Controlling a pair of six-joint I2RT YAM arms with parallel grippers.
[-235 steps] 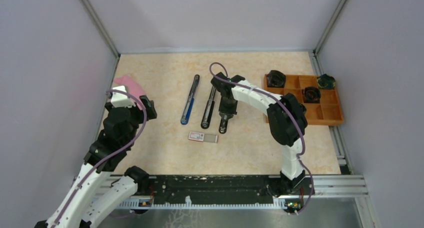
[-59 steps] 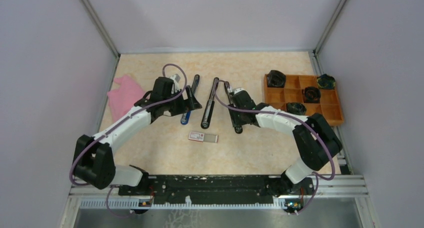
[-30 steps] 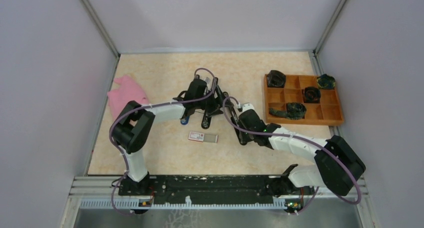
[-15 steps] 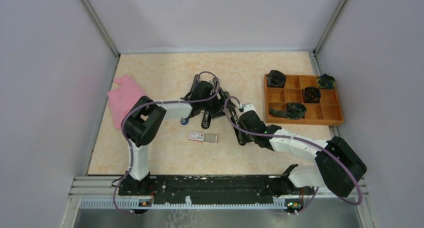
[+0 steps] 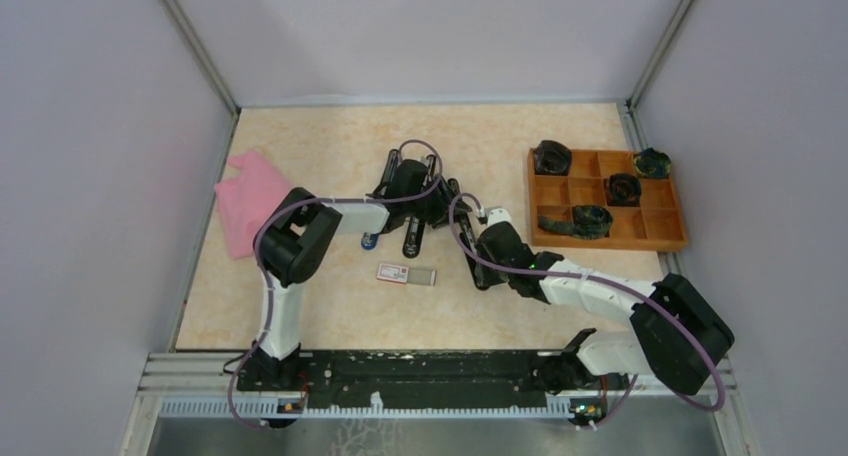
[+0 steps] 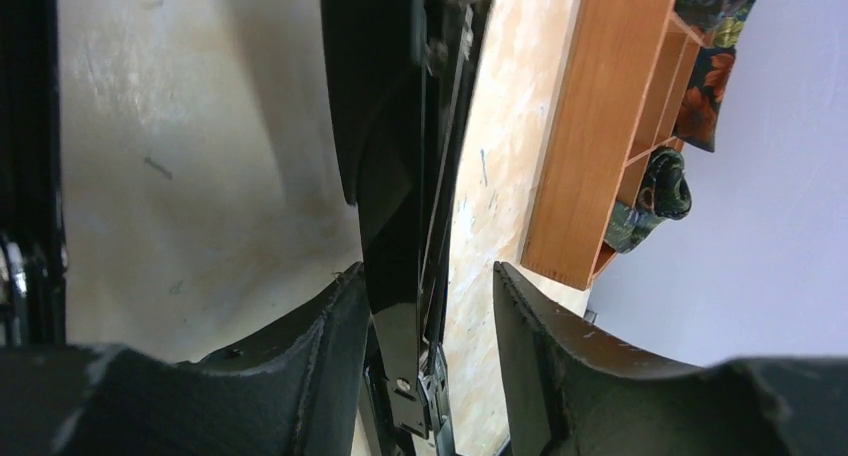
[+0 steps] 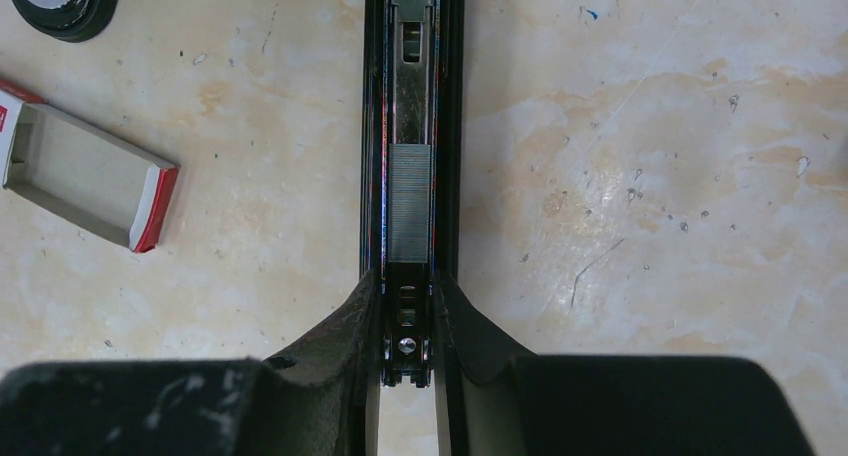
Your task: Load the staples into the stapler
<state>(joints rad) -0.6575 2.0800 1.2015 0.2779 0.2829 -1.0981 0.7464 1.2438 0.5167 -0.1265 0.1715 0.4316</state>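
Counter, contents. Far left: cloth. Centre: stapler, lying opened out, lengthways front to back; staple strip in its channel. Right gripper: jaws pressed on either side of the channel's near end. Left gripper: jaws astride the stapler's upper arm, farther back, gap on one side. Just left of the stapler: a further long bar. Before the stapler, left of the right gripper: staples box, flat on the counter. Right: compartment tray, rolled bands in several compartments
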